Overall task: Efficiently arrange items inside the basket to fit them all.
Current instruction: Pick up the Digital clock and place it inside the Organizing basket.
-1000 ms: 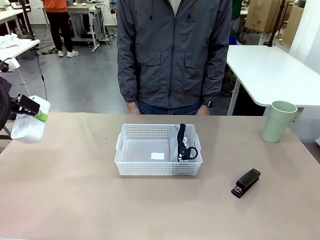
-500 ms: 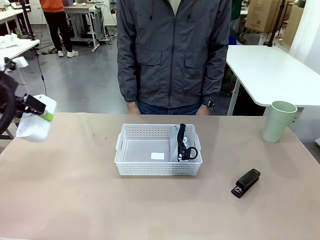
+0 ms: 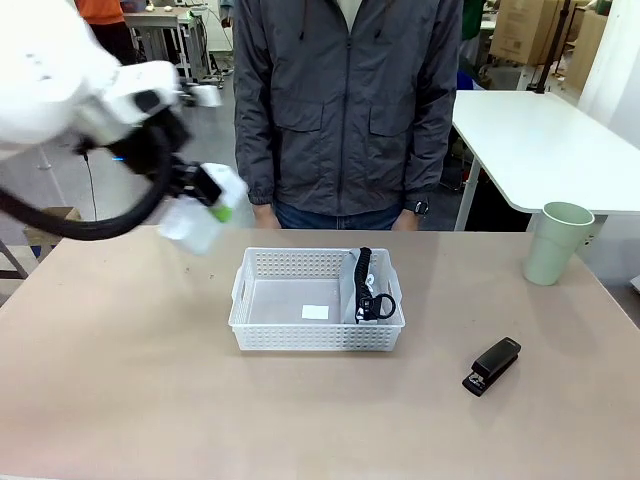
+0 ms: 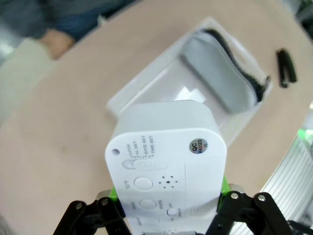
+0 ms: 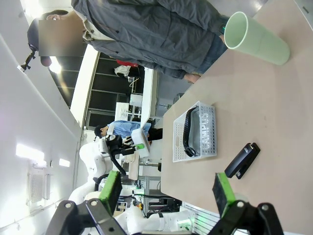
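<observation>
Beige bench [image 3: 120, 380], a person in a grey jacket standing at its far edge. From my remote station, the left gripper [image 3: 212, 200] is clamped on the small white box [image 4: 166, 142], holding it in the air beside the basket's [image 3: 316, 338] left end. The green pads pinch the box's two side walls near its lower end, clear of the buttons. I judge it a light, stiff plastic shell, smooth enough to slip. The grey pouch [image 4: 217, 78] stands on edge along the basket's right wall and looks soft enough to squash aside. The right gripper [image 5: 167, 193] hangs with jaws apart and empty. The black stapler [image 3: 492, 366], probably dense, lies on the bench to the right. The tall, tippable cup [image 3: 557, 243] stands beyond it.
</observation>
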